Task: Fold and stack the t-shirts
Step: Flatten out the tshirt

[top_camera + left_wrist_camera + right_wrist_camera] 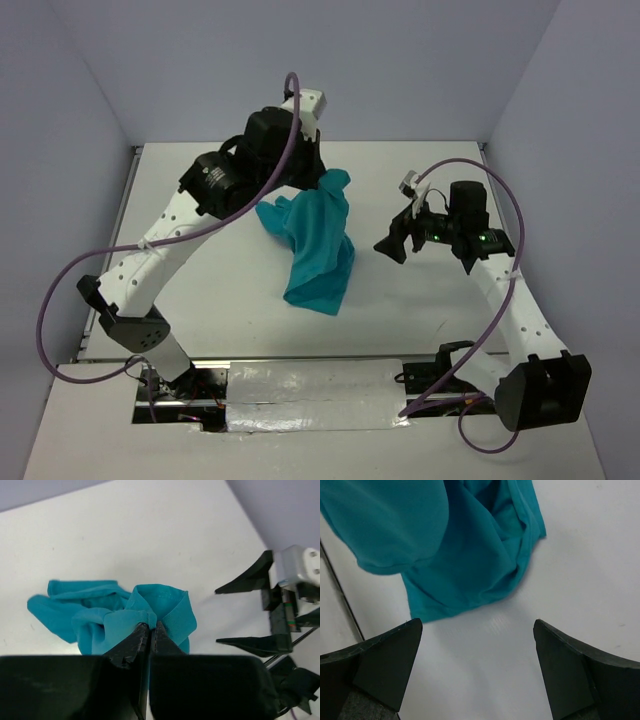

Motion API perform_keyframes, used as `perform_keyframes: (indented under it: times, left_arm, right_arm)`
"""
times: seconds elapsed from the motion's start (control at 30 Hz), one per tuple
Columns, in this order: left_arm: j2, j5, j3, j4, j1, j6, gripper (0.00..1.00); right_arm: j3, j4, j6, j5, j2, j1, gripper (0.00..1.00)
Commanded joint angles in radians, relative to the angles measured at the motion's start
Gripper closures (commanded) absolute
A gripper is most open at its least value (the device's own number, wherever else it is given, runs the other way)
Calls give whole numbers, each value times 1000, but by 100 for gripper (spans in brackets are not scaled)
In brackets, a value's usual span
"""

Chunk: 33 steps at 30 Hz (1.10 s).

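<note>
One teal t-shirt (320, 245) hangs bunched from my left gripper (322, 180), and its lower end drags on the white table (200, 300). In the left wrist view the left gripper (151, 625) is shut on a gathered fold of the t-shirt (165, 607), with more of the cloth trailing to the left below. My right gripper (398, 243) hovers to the right of the hanging cloth, open and empty. The right wrist view shows the right gripper (476, 625) spread wide over bare table, with the t-shirt (470, 555) just beyond its fingertips and not touching them.
Purple walls close in the table at the back and on both sides. A silver taped strip (320, 385) runs along the near edge between the arm bases. Purple cables (60, 290) loop beside each arm.
</note>
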Motion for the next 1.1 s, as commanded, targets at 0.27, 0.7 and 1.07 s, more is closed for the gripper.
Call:
perform_keyframes:
  times: [0.27, 0.7, 1.07]
  left_arm:
    - [-60, 90, -221, 104, 133, -25, 100]
    - [-17, 179, -693, 331, 263, -45, 100]
    - [143, 70, -631, 417, 390, -130, 100]
  right_arm:
    - [25, 237, 294, -64, 41, 42, 0]
    - [-38, 156, 181, 19, -45, 39, 0]
    - [-32, 156, 178, 20, -39, 39, 0]
